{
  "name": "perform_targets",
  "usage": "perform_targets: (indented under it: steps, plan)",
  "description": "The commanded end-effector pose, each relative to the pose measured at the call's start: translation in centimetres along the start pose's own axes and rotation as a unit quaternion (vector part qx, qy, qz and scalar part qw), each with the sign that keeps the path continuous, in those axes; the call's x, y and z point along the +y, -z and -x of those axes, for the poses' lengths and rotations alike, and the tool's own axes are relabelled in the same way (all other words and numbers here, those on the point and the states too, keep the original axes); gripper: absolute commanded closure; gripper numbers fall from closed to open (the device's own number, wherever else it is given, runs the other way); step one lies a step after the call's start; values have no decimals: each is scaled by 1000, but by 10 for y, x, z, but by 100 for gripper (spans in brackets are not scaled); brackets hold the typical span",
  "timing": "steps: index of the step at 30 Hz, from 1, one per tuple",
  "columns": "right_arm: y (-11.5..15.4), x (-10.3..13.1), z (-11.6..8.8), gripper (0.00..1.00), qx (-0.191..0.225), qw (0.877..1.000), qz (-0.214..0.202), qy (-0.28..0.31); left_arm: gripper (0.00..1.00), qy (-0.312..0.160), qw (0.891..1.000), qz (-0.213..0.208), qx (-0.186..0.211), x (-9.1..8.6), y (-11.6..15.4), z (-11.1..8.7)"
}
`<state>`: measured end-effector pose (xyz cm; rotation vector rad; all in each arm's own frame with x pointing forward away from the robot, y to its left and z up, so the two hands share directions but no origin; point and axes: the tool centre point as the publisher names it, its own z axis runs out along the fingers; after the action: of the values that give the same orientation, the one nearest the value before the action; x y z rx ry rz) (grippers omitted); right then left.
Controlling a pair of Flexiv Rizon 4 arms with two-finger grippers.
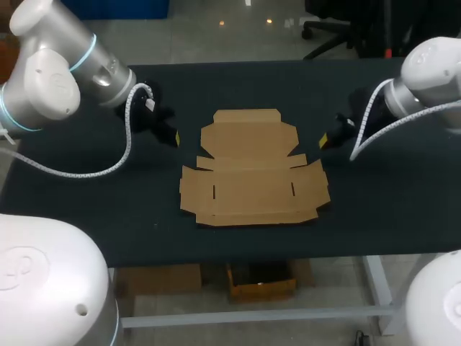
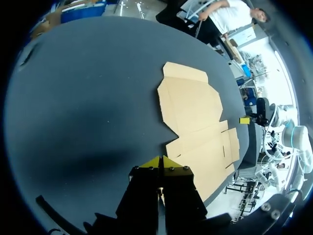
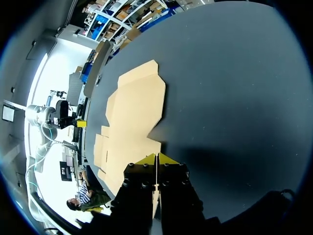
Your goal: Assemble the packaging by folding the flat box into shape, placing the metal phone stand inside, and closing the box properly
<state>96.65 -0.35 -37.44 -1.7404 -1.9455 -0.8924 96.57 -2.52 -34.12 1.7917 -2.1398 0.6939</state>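
Observation:
A flat brown cardboard box blank (image 1: 252,169) lies unfolded in the middle of the dark table (image 1: 86,209). It also shows ahead of my left gripper (image 2: 161,158) as a tan sheet (image 2: 195,117), and ahead of my right gripper (image 3: 156,156) likewise (image 3: 134,117). My left gripper (image 1: 175,137) hovers just off the blank's left side, its yellow tips pressed together on nothing. My right gripper (image 1: 325,140) hovers off the blank's right side, also shut and empty. No metal phone stand is in view.
The table's front edge (image 1: 238,256) runs below the blank. Bare dark surface lies to the left and right of the cardboard.

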Motion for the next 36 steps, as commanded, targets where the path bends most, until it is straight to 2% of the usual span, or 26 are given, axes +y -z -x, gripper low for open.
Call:
perform_targets:
  steps: [1,19,36]
  plan:
    - [-9,3,8,100,9,1000,-5,-1,100,-8,1000,-1,11,-3,-14,6]
    - [-25,-7,16,100,20,1000,-18,-7,100,-28,999,-11,24,0,-32,2]
    - [-41,4,18,100,8,999,-37,-21,100,-39,998,-21,34,7,-39,1]
